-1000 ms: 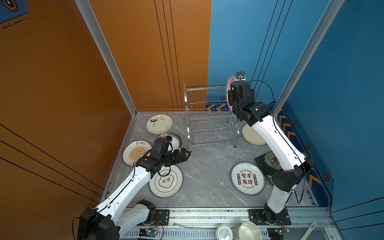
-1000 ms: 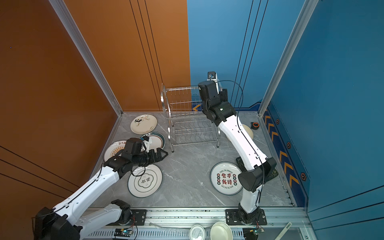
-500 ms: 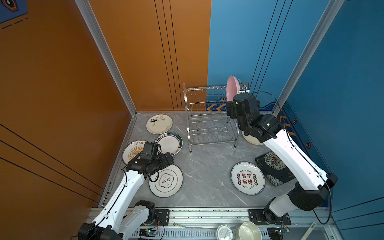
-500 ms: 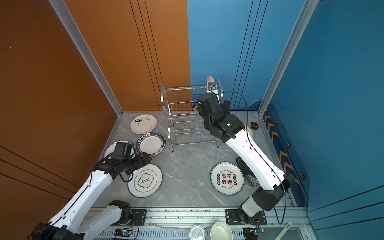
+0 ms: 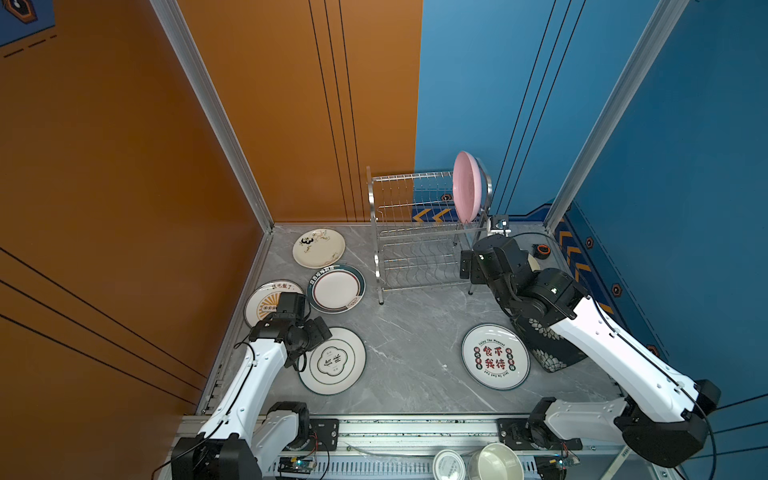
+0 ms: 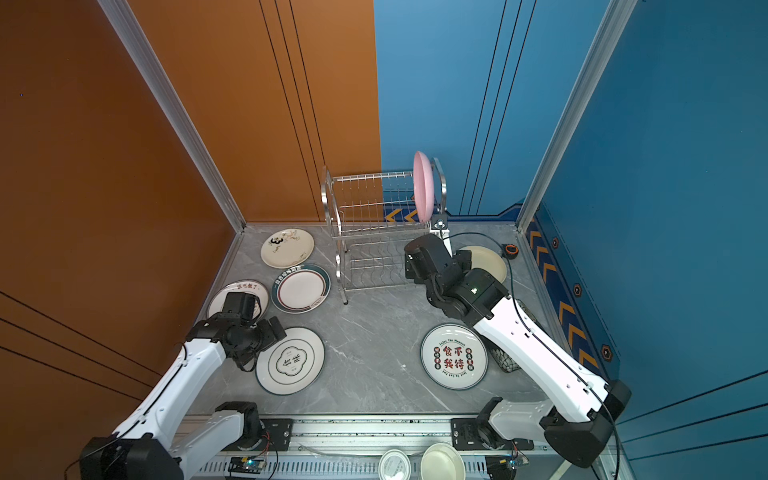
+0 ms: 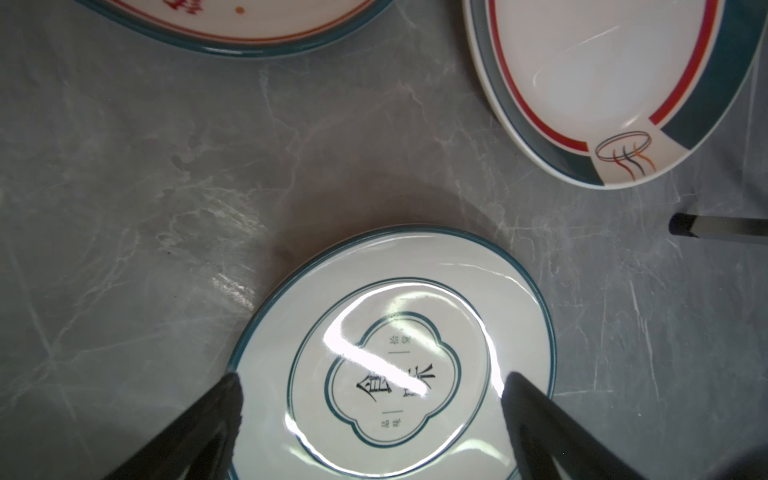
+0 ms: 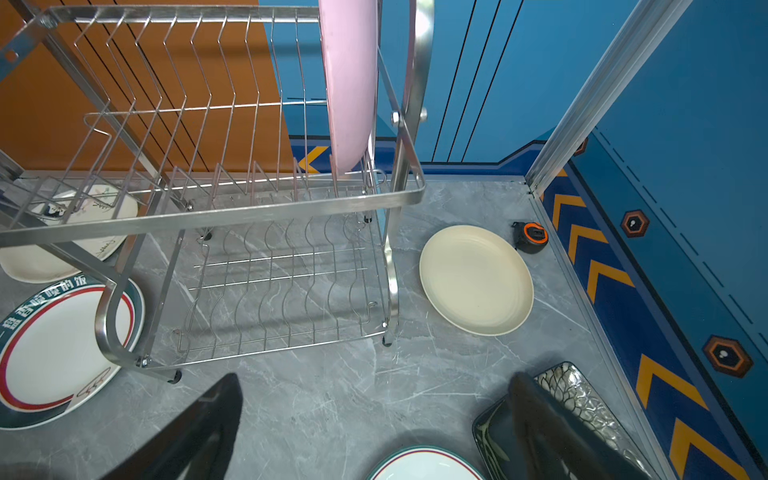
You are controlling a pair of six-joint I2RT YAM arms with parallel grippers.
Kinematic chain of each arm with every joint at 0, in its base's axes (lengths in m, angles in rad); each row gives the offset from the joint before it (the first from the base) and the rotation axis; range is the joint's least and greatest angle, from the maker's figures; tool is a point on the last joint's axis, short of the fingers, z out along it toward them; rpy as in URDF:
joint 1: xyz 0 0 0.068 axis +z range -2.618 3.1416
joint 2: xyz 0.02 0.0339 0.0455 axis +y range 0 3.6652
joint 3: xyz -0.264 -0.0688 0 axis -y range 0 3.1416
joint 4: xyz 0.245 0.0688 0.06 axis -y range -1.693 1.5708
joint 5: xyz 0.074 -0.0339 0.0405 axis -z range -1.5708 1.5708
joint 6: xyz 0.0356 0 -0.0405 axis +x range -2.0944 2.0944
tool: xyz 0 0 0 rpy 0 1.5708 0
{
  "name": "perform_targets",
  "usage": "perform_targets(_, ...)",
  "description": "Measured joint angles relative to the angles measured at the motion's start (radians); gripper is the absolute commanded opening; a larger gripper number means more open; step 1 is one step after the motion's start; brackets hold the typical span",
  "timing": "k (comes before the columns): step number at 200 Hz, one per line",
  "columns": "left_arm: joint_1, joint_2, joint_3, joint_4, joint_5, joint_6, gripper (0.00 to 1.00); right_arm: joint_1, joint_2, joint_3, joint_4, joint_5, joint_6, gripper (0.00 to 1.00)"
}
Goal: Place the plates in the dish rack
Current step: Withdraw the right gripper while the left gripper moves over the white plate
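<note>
At the front rail a cream bowl (image 5: 494, 461) and a tin lid (image 5: 449, 464) are sitting side by side, seen only in both top views. Just beyond, the left gripper (image 7: 370, 386) is hovering above a quatrefoil-marked plate (image 7: 395, 353); the left wrist view alone is showing its fingers (image 7: 216, 415) spread wide and holding nothing. Across the marble table (image 5: 415, 324), the right gripper (image 8: 374, 386) is likewise gaping, empty, facing the dish rack (image 8: 249, 212). A red-lettered plate (image 5: 495, 356) and a black floral plate (image 5: 548, 353), partly under the right arm, are lying nearby. Farther back, the sunburst plate (image 5: 259, 301), a dark-rimmed plate (image 5: 336, 288) and the panda plate (image 5: 318, 248) are lying flat left of the rack. The right wrist view is showing the plain cream plate (image 8: 476, 280) whole beside a tape measure (image 8: 534, 237); the arm is hiding part of it in both top views. Farthest, the pink plate (image 5: 466, 191) is standing on edge at the right end of the rack's upper tier.
</note>
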Motion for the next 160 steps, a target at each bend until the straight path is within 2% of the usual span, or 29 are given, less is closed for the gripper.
perform_targets(82, 0.155, 0.097, -0.071, 0.090, 0.050, 0.002, 0.98, -0.022, -0.092, -0.067, -0.006, -0.036, 0.019, 1.00)
perform_targets(112, 0.139, 0.118, -0.071, 0.109, 0.080, 0.005, 0.98, -0.041, -0.116, -0.097, -0.006, -0.052, 0.019, 1.00)
perform_targets(160, 0.055, 0.157, -0.072, 0.127, 0.124, 0.005, 0.98, -0.058, -0.127, -0.124, -0.006, -0.078, 0.019, 1.00)
